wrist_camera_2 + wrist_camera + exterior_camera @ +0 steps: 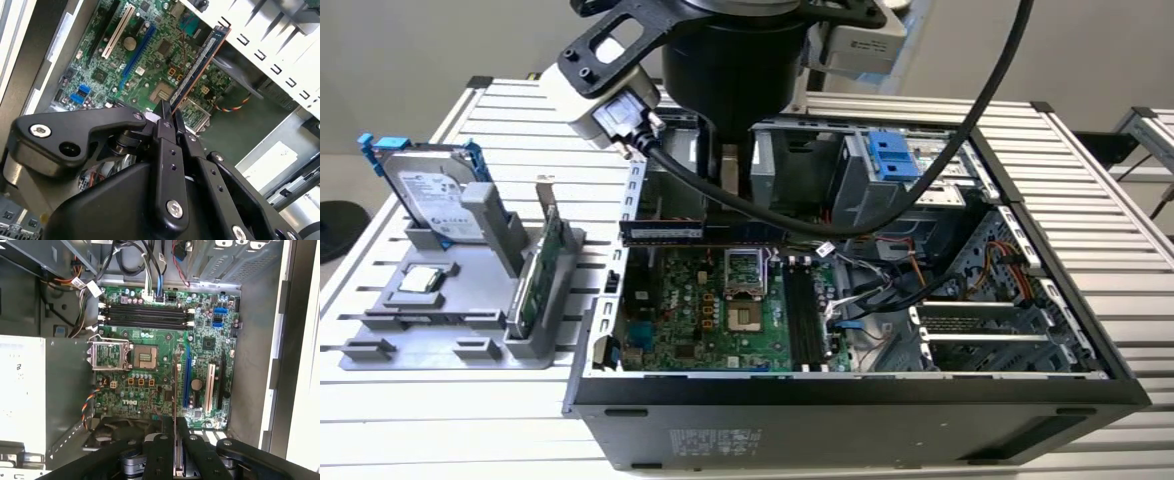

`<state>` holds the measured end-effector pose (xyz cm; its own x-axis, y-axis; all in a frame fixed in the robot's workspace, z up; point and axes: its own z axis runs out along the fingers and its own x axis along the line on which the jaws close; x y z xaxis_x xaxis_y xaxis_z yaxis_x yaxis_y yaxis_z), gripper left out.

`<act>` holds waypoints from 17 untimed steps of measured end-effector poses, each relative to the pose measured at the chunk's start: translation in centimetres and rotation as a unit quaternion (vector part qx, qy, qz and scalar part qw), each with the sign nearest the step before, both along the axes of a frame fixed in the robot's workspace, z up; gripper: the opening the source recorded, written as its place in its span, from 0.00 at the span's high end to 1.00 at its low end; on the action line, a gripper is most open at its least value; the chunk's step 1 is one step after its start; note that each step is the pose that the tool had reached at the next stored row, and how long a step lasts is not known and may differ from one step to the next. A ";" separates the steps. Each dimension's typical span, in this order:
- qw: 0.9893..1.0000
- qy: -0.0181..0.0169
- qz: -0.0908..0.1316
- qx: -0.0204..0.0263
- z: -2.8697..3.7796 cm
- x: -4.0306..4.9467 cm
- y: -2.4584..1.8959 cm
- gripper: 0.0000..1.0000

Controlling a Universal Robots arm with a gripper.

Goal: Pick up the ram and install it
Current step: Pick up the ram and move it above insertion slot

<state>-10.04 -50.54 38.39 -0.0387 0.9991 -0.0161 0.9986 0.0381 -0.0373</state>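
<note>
Gripper (171,114) clamped on the ram (200,62) — stick held on edge over the motherboard (150,340) inside the open case (854,410) | well apart from the black slots (145,315) | hard drive (434,190), green card (540,270) in grey holder (440,335) outside — exterior view's left.

Tool (170,113) clamped on ram (199,67), ram slanting above green motherboard (115,75)

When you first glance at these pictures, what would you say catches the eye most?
The gripper stands out first, shut on the ram, which it holds above the motherboard inside the open computer case. The black slots lie beside the bare processor socket. At the exterior view's left, a grey fixture holds a hard drive and a green card.
</note>
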 end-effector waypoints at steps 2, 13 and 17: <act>1.000 0.000 0.000 0.000 0.01 0.30 0.00 1.00; 1.000 0.000 0.000 0.000 0.00 1.74 0.00 1.00; 1.000 0.001 0.000 0.000 0.00 2.23 0.00 1.00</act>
